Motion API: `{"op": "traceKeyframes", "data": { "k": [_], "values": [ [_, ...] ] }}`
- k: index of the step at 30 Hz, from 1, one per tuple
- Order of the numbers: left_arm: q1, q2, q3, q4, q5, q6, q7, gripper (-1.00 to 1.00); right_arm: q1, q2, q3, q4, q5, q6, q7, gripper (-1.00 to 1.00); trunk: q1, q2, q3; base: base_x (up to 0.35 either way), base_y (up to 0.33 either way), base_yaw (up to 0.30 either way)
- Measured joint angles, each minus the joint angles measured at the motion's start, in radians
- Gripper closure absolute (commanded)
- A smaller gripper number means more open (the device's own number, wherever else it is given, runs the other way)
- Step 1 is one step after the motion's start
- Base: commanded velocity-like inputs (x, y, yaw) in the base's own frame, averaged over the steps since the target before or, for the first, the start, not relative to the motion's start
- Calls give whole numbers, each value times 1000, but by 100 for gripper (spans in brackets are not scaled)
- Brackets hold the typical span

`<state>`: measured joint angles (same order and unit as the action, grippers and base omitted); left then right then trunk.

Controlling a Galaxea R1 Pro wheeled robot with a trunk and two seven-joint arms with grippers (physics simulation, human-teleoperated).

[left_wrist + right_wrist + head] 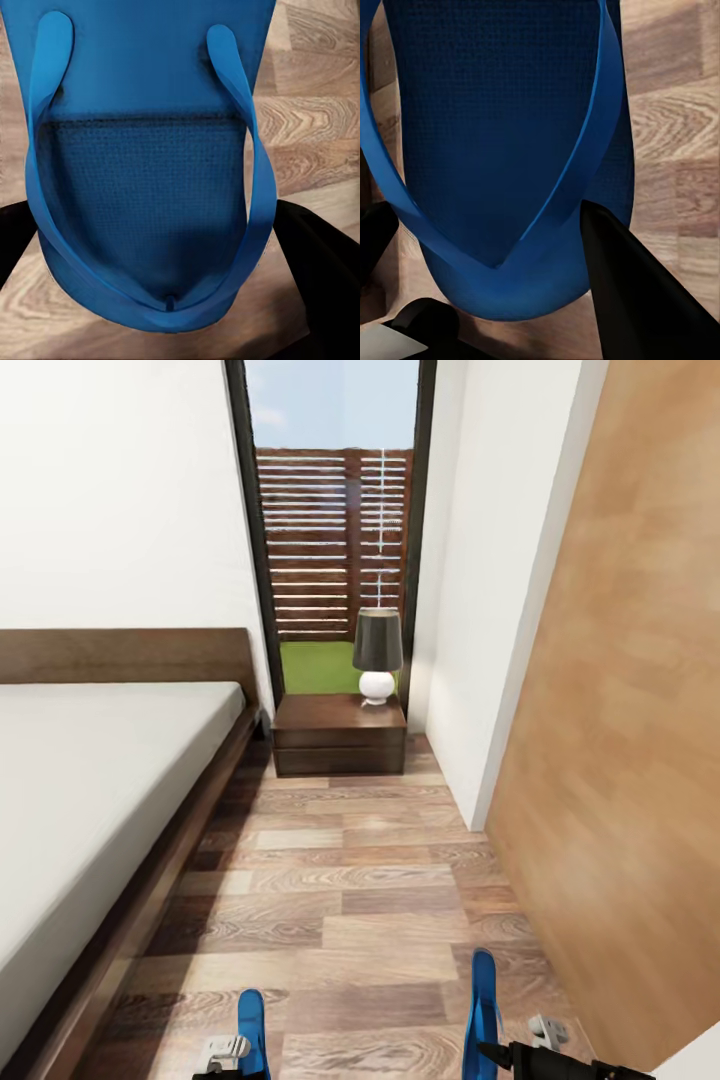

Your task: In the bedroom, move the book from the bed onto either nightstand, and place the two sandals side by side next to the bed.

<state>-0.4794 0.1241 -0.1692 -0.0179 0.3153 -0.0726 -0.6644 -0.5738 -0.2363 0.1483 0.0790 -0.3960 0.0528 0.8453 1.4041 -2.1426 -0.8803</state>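
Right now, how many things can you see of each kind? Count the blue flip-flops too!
Blue flip-flops: 2, left one, right one
Beds: 1
Nightstands: 1
Lamps: 1
Total: 5

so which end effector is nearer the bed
Left. The left end effector is close beside the bed frame; the right end effector is across the floor by the wooden panel.

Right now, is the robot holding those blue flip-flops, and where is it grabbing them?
Yes, one each. The left gripper grips one sandal at its toe end; the right gripper grips the other sandal likewise.
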Motion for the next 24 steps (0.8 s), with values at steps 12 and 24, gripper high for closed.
{"op": "traceKeyframes", "data": {
  "k": [12,24],
  "values": [
    [0,0,0,0,0,0,0,100,0,0,0,0,0,0,0,100,0,0,0,308,0,0],
    [0,0,0,0,0,0,0,100,0,0,0,0,0,0,0,100,0,0,0,313,0,0]
  ]
}}
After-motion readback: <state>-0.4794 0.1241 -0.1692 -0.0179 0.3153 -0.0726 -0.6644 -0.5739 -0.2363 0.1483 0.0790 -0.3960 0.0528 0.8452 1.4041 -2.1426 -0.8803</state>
